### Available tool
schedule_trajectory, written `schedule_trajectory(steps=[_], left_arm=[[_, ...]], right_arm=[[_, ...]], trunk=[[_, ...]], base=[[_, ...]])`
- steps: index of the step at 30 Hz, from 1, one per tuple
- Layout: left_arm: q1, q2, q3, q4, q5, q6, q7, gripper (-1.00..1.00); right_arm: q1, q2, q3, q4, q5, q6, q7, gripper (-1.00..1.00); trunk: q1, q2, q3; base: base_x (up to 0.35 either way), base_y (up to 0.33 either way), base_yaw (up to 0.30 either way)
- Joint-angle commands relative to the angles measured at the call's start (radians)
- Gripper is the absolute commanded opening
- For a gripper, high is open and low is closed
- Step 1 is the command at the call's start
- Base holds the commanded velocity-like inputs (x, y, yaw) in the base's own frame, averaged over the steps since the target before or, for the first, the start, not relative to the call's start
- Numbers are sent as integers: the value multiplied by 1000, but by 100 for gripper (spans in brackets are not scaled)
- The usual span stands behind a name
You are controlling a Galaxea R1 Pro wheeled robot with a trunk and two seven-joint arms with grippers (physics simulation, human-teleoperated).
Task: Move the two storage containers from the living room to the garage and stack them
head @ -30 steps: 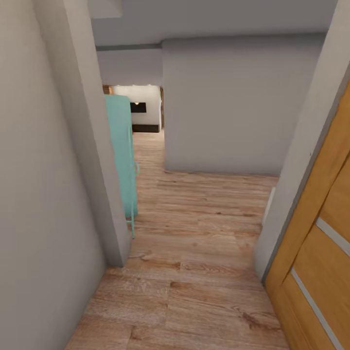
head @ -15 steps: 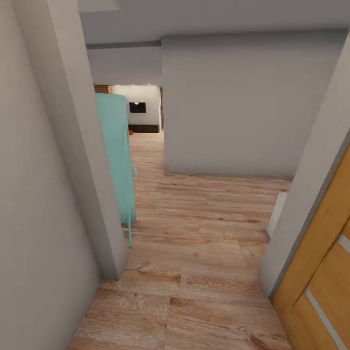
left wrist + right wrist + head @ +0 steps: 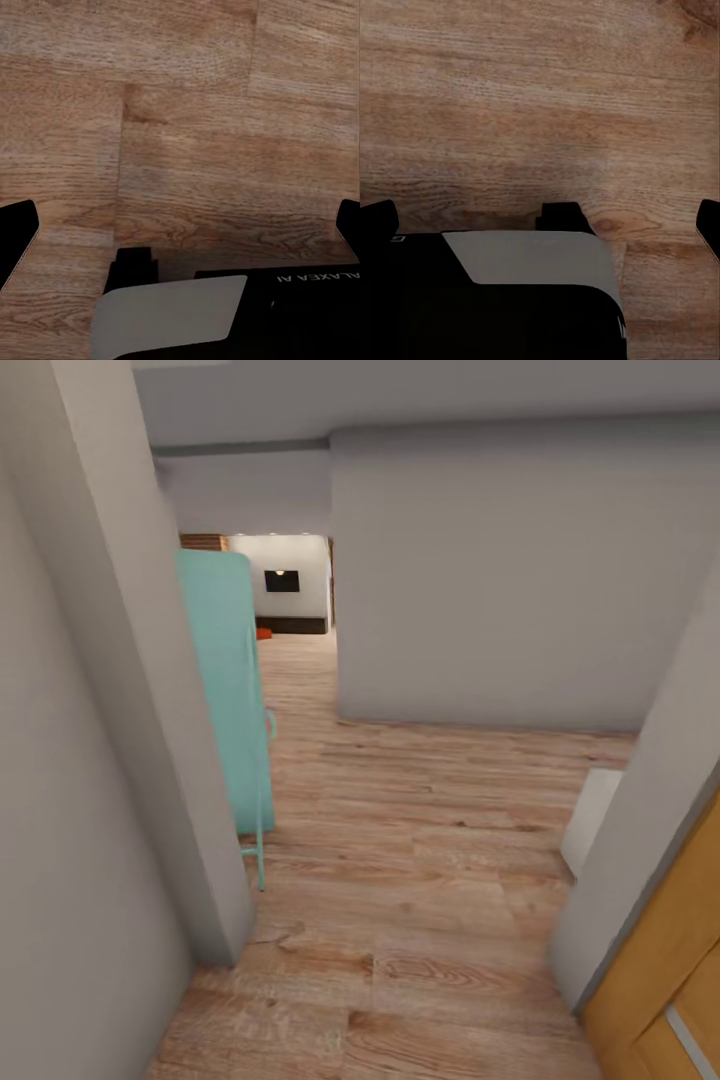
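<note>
I am in a hallway with a light wood plank floor (image 3: 420,860). Far down the passage the living room shows, with a black TV (image 3: 282,581), a low dark cabinet (image 3: 292,624) and a bit of red brick (image 3: 203,541). A small orange-red patch (image 3: 263,632) lies on the floor there; it may be one of the storage containers, but it is too small to tell. In the left wrist view my left gripper (image 3: 180,229) is open over bare planks, nothing between its fingers. My right gripper (image 3: 540,221) is open too, also above the wood floor.
A grey wall corner (image 3: 190,780) stands close at the left with a tall teal object (image 3: 225,690) behind it. A grey wall block (image 3: 500,580) fills the middle right. An orange-wood door (image 3: 670,1000) is at the lower right, beside a white object (image 3: 592,830).
The whole head view has shifted: the camera moved forward along the hallway. The orange-wood door has slid toward the right edge and the small orange-red patch has come into sight.
</note>
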Motion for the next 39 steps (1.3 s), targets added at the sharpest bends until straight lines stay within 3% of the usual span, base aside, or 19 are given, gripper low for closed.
schedule_trajectory(steps=[1, 32, 39], left_arm=[[-1, 0, -8, 0, 10, 4, -4, 100], [-1, 0, -8, 0, 10, 4, -4, 100], [-1, 0, -8, 0, 10, 4, -4, 100]], right_arm=[[-1, 1, 8, 3, -9, -5, -1, 100], [-1, -1, 8, 3, -11, -7, -1, 100], [-1, -1, 8, 3, -11, -5, -1, 100]], trunk=[[1, 0, -1], [1, 0, -1], [1, 0, 1]], base=[[322, 0, 0], [322, 0, -1], [322, 0, -203]])
